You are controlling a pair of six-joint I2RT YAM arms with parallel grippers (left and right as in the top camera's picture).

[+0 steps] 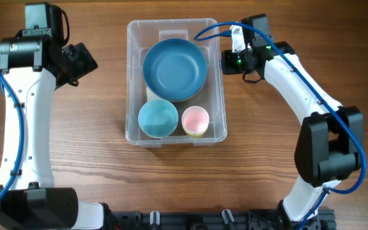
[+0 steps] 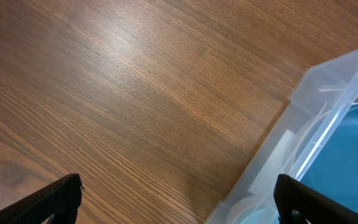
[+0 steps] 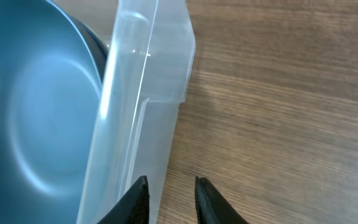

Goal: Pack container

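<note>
The container is a clear plastic bin at the table's middle. It holds a large blue bowl, a smaller light-blue bowl and a pink cup. My left gripper is left of the bin, apart from it, open wide and empty. My right gripper is at the bin's right rim near the far corner. Its fingers are only slightly apart, both just outside the rim, with nothing gripped. The blue bowl shows just inside.
Bare wooden table lies all round the bin. The bin's corner and the blue bowl's edge show at the right of the left wrist view. A blue cable runs along each arm, and the right arm's cable loops over the bin's far right corner.
</note>
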